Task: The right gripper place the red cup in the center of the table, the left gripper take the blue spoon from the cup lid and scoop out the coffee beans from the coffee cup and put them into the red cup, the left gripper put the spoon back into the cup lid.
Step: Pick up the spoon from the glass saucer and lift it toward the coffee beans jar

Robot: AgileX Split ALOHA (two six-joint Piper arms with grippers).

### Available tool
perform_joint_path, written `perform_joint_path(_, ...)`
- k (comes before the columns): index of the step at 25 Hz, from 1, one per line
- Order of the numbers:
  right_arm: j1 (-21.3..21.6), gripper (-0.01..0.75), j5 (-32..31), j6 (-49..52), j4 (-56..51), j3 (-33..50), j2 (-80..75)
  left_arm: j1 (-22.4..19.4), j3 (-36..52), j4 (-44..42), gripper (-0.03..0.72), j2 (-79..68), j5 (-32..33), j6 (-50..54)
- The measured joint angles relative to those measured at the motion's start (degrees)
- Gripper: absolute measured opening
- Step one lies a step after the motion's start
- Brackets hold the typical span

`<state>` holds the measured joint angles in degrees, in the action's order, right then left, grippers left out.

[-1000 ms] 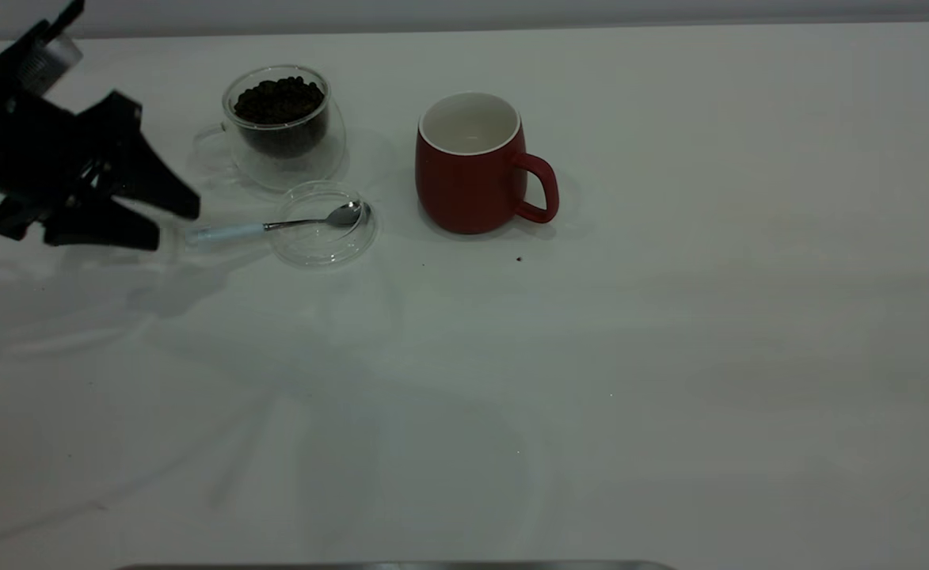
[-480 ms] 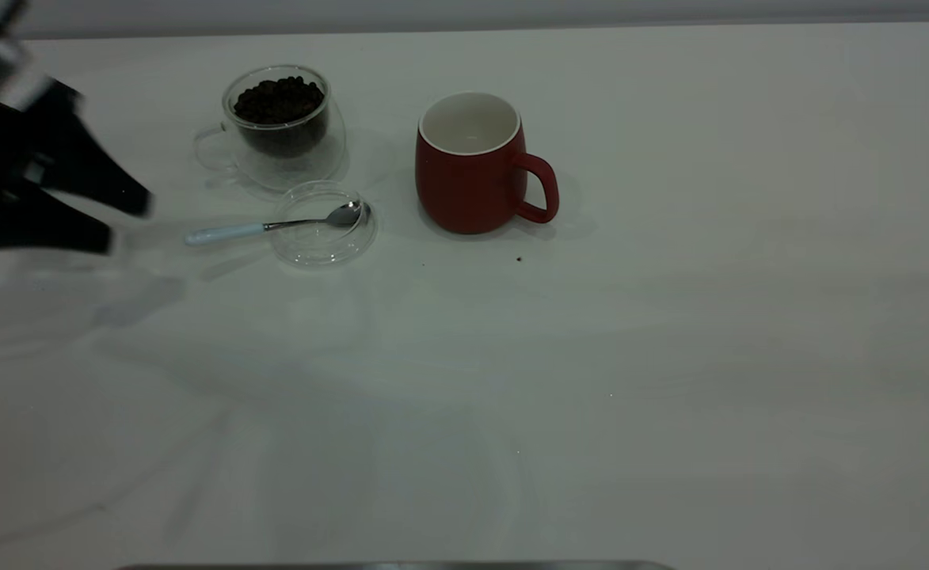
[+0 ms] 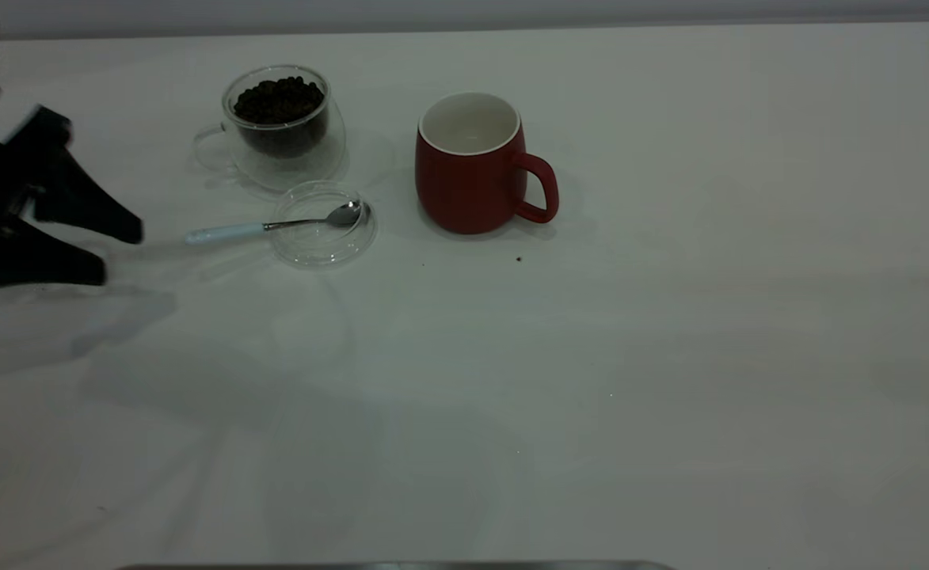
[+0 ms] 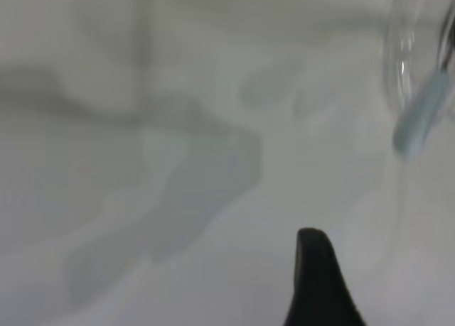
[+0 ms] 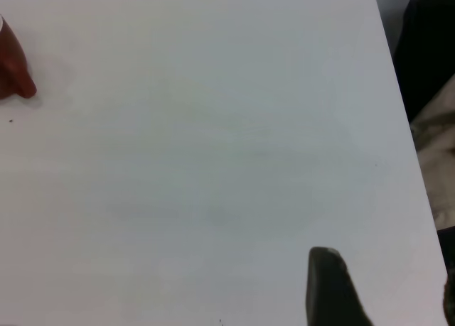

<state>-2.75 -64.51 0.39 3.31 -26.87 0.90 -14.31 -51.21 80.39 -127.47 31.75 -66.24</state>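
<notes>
The table (image 3: 670, 356) carries the red cup (image 3: 468, 178) near its middle, upright. The left gripper (image 3: 112, 252) is at the left edge, fingers apart, holding nothing. The spoon (image 3: 274, 226) rests with its bowl in the lid (image 3: 323, 245), beside the coffee cup (image 3: 282, 131) with beans (image 3: 278, 99)

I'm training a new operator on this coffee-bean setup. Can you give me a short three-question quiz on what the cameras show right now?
1. True or false: the light-blue-handled metal spoon rests its bowl in the clear glass lid.
2. What fills the clear glass cup?
3. The left hand is: A) gripping the spoon, B) open, apart from the spoon, C) over the dark-red ceramic mug.

Key: 1 true; 2 dark coffee beans; 3 B.
</notes>
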Motion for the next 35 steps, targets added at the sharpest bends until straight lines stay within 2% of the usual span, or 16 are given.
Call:
perform_joint_path(3,0.0,0.412,0.0,0.0,0.0,0.0,0.0,0.1,0.0,10.4,0.516,-2.4,2.3,-11.5)
perform_joint_path(8,0.0,0.412,0.0,0.0,0.0,0.0,0.0,0.2,0.0,19.7,0.516,-5.6,6.0,-18.9)
perform_joint_path(14,0.0,0.412,0.0,0.0,0.0,0.0,0.0,0.3,0.0,20.0,0.516,-5.9,5.1,-19.5)
perform_joint_path(21,0.0,0.412,0.0,0.0,0.0,0.0,0.0,3.3,0.0,19.6,0.516,-5.9,5.3,-19.1)
perform_joint_path(35,0.0,0.412,0.0,0.0,0.0,0.0,0.0,4.4,0.0,21.4,0.516,-6.0,4.1,-19.1)
